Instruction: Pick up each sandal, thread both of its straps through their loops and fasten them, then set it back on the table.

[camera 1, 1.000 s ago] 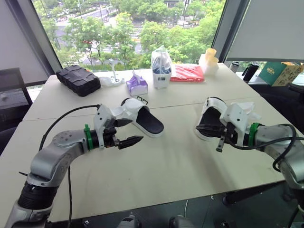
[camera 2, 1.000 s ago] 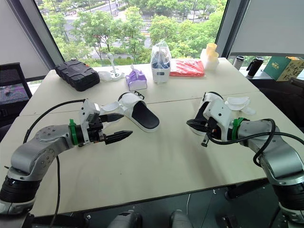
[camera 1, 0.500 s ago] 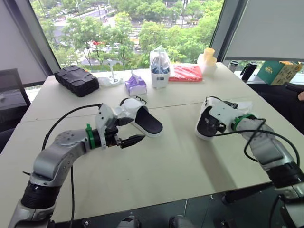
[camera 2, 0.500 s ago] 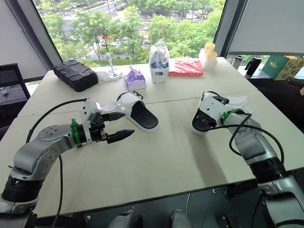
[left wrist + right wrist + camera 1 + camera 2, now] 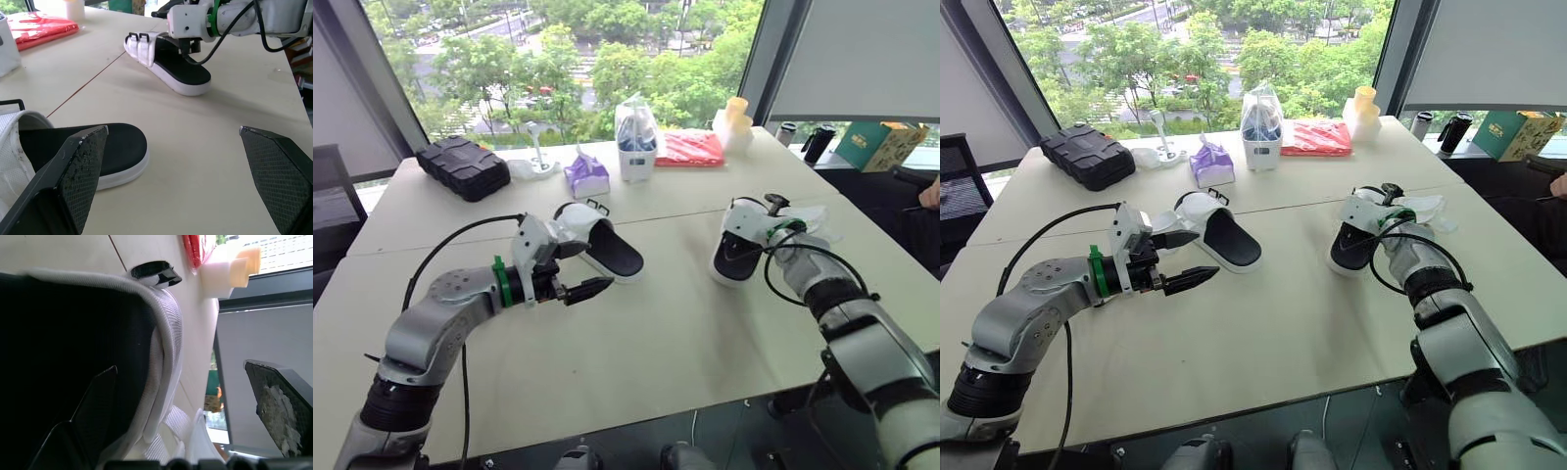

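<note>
Item, right sandal: centre right of the head view, flat on the table. Change noted: my right gripper, a second ago hanging off the toe, has swung in at the strap end; fingers spread wide, one over the black footbed, one outside the white upper, nothing clamped. Reading: pick-up imminent, threading not begun. Item, left sandal: centre left, untouched; my left gripper unmoved beside it, wide open, empty

No legible text (green box print blurred).
</note>
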